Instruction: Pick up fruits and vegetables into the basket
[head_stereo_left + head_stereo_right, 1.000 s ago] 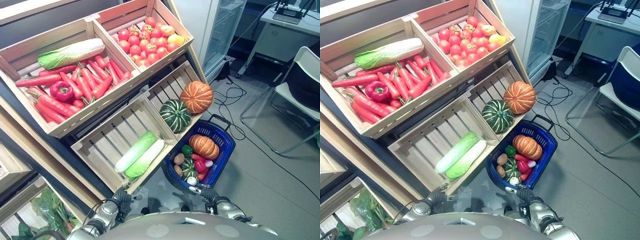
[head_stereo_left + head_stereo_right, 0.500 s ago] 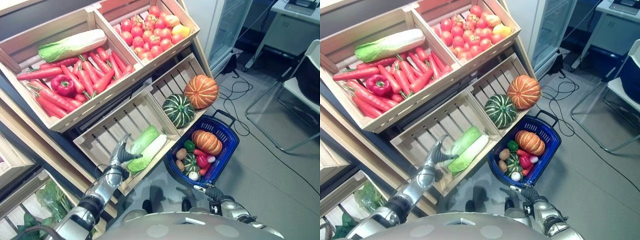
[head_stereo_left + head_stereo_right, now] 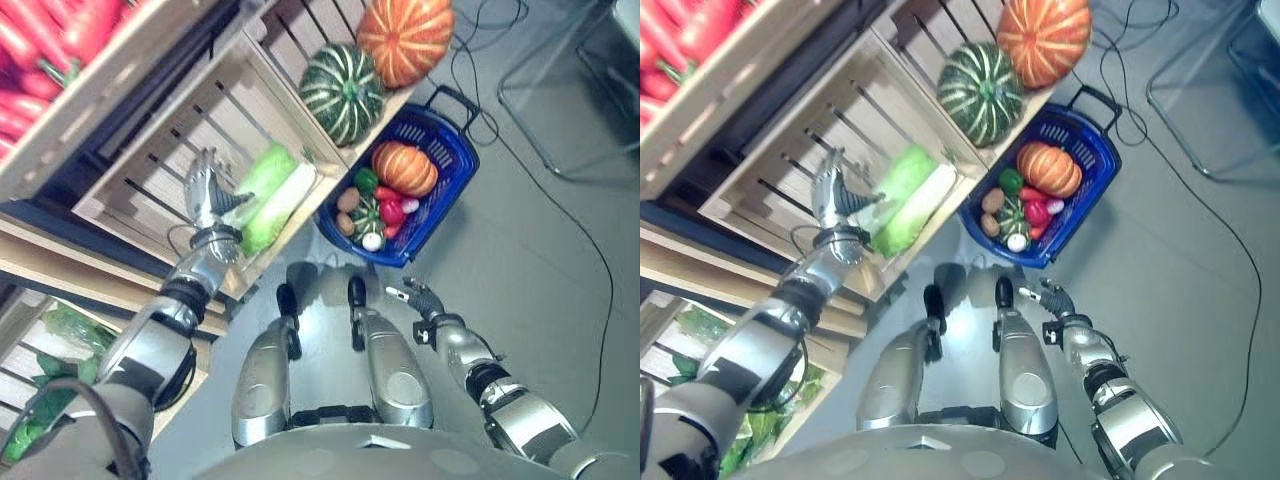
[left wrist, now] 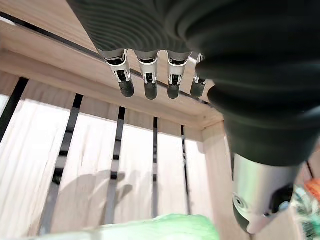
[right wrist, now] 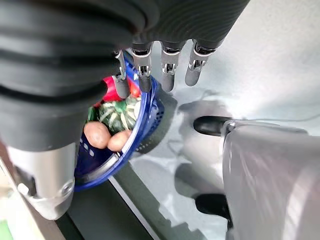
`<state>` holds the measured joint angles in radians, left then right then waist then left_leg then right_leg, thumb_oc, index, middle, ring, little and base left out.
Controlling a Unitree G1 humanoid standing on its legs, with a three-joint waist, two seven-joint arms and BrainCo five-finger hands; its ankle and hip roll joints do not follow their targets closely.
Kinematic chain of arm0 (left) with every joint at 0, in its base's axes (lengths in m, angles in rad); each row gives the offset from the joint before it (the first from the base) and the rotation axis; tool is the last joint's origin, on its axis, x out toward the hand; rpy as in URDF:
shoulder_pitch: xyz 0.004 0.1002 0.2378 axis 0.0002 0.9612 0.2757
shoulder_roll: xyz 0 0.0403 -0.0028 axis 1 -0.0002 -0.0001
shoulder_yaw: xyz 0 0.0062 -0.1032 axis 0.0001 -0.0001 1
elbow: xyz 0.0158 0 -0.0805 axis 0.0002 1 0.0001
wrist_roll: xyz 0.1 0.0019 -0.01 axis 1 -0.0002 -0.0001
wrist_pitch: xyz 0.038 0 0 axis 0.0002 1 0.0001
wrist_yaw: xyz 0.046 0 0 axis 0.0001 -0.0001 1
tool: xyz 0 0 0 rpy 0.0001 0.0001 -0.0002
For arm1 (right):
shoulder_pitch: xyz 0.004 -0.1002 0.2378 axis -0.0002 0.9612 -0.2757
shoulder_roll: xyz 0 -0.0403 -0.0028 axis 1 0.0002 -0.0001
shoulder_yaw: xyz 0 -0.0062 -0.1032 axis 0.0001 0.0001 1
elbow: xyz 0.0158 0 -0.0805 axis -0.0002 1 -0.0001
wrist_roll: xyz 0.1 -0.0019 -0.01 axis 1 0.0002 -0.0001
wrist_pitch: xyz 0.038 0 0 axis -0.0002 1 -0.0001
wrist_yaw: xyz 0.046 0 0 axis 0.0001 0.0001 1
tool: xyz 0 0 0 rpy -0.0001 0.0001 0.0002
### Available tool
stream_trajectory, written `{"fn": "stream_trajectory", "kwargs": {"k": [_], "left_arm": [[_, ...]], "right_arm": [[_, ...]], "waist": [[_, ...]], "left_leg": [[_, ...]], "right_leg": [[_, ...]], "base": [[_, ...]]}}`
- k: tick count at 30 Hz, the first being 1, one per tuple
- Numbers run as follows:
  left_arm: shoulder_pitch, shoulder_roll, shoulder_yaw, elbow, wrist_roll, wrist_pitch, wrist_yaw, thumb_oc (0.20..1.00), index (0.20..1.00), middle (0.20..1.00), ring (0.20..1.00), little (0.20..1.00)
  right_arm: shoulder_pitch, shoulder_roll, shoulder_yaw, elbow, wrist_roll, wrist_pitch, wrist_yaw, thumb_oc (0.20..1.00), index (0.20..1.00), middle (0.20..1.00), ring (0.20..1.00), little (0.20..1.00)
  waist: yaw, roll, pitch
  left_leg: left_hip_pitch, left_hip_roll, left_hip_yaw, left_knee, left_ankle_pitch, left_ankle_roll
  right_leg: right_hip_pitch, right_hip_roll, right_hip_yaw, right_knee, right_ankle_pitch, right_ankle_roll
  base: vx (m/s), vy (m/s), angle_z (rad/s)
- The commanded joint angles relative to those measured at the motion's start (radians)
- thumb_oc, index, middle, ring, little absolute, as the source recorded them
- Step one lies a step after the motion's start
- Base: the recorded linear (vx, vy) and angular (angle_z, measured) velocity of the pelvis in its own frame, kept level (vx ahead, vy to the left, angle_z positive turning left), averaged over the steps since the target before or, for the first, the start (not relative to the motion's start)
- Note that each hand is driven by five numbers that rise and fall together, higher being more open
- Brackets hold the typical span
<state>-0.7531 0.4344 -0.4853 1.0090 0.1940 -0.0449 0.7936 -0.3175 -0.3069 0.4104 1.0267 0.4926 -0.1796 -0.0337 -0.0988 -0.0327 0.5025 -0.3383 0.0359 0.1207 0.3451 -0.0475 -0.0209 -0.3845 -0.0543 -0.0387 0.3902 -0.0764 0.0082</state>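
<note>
My left hand (image 3: pixel 205 195) is open, its fingers (image 4: pixel 146 80) straight over the slats of the lower wooden crate (image 3: pixel 160 150). It sits just beside two long green cabbages (image 3: pixel 262 188), whose edge (image 4: pixel 165 226) shows below the thumb. The blue basket (image 3: pixel 452 150) stands on the floor to the right. It holds an orange pumpkin (image 3: pixel 405 168), potatoes (image 5: pixel 97 135), a small striped squash and a red pepper. My right hand (image 3: pixel 415 297) hangs open and empty low beside the basket (image 5: pixel 145 122).
A green striped pumpkin (image 3: pixel 343 93) and a large orange pumpkin (image 3: pixel 405 40) lie in the neighbouring crate, above the basket. Carrots (image 3: pixel 40 50) fill the upper crate at the left. Leafy greens (image 3: pixel 50 330) sit in a bottom crate. A chair frame (image 3: pixel 560 90) stands far right.
The camera has tilted down. My left hand has come up from below and reached into the lower crate, close beside the cabbages. The right hand stays low.
</note>
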Motion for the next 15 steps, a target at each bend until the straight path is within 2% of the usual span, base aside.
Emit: {"fn": "stream_trajectory", "kwargs": {"k": [1, 6, 9, 15], "left_arm": [[-0.055, 0.017, 0.017, 0.056, -0.052, -0.020, 0.075, 1.000, 1.000, 1.000, 1.000, 1.000], [-0.136, 0.039, 0.027, 0.082, -0.055, -0.005, 0.141, 1.000, 1.000, 1.000, 1.000, 1.000], [-0.175, 0.052, 0.027, 0.092, -0.054, 0.014, 0.172, 1.000, 1.000, 1.000, 1.000, 1.000], [-0.232, 0.093, 0.027, 0.104, -0.056, 0.045, 0.205, 1.000, 1.000, 1.000, 1.000, 1.000]], "right_arm": [[0.055, -0.030, 0.048, -0.085, 0.058, -0.077, -0.022, 1.000, 1.000, 1.000, 1.000, 1.000], [0.030, -0.048, 0.058, -0.146, 0.077, -0.121, -0.040, 1.000, 1.000, 1.000, 1.000, 1.000], [0.021, -0.060, 0.061, -0.181, 0.093, -0.135, -0.047, 1.000, 1.000, 1.000, 1.000, 1.000], [0.021, -0.078, 0.061, -0.255, 0.099, -0.138, -0.064, 1.000, 1.000, 1.000, 1.000, 1.000]], "waist": [[-0.026, -0.020, -0.025], [-0.037, -0.031, 0.017], [-0.043, -0.033, 0.018], [-0.049, -0.030, 0.018]], "left_leg": [[-0.143, -0.010, -0.024, 0.152, -0.054, -0.001], [-0.268, -0.008, -0.014, 0.261, -0.096, 0.006], [-0.344, -0.008, -0.012, 0.320, -0.118, 0.009], [-0.434, -0.006, -0.006, 0.353, -0.120, 0.010]], "right_leg": [[-0.074, 0.022, -0.036, 0.134, -0.068, -0.008], [-0.199, 0.026, -0.031, 0.244, -0.097, -0.013], [-0.280, 0.029, -0.029, 0.306, -0.108, -0.013], [-0.379, 0.027, -0.027, 0.351, -0.106, -0.008]], "base": [[-0.18, 0.021, 0.00], [-0.11, 0.020, 0.01], [-0.05, 0.012, -0.02], [-0.01, 0.003, -0.01]]}}
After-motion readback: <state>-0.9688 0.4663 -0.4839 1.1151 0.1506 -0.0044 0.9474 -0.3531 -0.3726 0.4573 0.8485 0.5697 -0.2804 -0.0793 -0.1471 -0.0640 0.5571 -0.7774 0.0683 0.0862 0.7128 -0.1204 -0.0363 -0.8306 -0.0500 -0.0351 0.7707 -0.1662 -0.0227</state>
